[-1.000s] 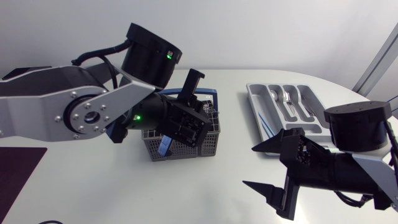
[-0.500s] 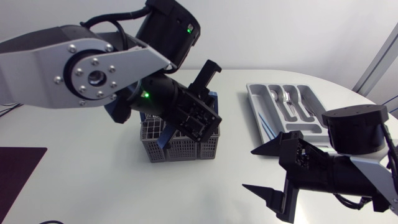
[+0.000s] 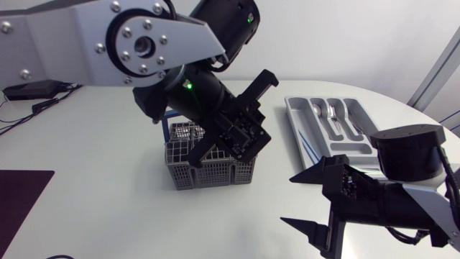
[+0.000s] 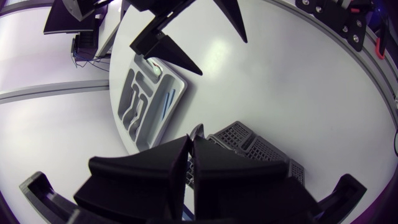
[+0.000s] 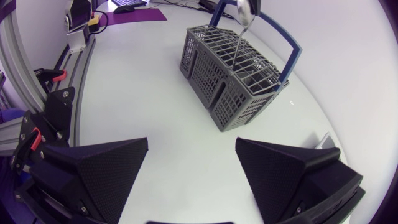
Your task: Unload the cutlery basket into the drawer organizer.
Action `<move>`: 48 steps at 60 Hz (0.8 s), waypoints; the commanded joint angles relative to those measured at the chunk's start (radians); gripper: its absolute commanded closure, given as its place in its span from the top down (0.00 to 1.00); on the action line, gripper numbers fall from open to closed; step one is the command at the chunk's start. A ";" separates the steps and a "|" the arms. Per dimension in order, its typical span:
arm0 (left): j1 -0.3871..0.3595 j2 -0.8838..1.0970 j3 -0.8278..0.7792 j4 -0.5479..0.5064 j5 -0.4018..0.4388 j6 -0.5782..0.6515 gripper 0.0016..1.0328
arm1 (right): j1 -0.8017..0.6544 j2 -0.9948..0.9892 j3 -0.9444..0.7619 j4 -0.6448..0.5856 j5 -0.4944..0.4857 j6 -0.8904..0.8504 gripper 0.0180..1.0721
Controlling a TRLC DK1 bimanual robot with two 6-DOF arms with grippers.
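L arm has risen above the grey mesh cutlery basket [image 3: 215, 173] since 1 s ago. L claw [image 4: 191, 140]: fingers together, apparently clamped on a silver steel spoon [image 5: 246, 9]. Spoon's handle tip is about at basket rim, so extraction looks nearly done.

Right of basket: grey plastic drawer organizer [image 3: 293, 115] holding several pcs, count unclear. Further right of basket: R claw [image 3: 287, 194], fingers wide apart, empty.

Count: 1 basket, 1 organizer, 1 spoon lifted, 2 claws.
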 commanded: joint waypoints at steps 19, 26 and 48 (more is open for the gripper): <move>0.008 -0.004 0.143 -0.021 0.061 -0.285 0.04 | -0.032 -0.038 -0.013 0.010 -0.009 -0.003 0.96; 0.022 -0.003 0.172 -0.003 0.085 -0.487 0.04 | -0.040 -0.074 -0.018 0.030 -0.001 0.020 0.96; 0.024 0.019 0.143 0.065 0.082 -1.030 0.04 | -0.083 -0.225 -0.062 0.125 0.064 0.083 0.96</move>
